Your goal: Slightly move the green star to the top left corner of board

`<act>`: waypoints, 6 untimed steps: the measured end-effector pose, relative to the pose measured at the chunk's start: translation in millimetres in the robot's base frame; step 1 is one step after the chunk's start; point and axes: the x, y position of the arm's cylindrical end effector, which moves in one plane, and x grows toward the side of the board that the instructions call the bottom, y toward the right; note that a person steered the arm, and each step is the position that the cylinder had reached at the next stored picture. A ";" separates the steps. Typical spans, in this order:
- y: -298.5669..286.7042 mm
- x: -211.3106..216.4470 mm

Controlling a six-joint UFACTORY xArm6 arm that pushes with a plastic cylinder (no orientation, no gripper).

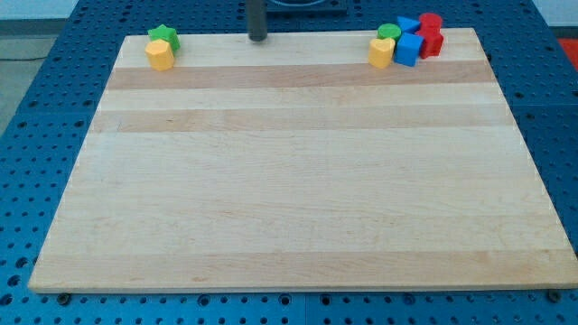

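Note:
The green star [164, 35] lies near the top left corner of the wooden board [298, 181]. A yellow block [160, 55] touches it just below. My tip [258, 39] is moving at the board's top edge, about a hundred pixels to the right of the green star and apart from every block.
A cluster sits at the top right corner: a yellow block [381, 52], a green block [389, 32], a blue triangle [408, 24], a blue cube [409, 49] and red blocks [431, 34]. A blue pegboard table [54, 135] surrounds the board.

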 end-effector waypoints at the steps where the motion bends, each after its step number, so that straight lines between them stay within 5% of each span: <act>1: -34.2 -0.6; 6: -204.7 27.5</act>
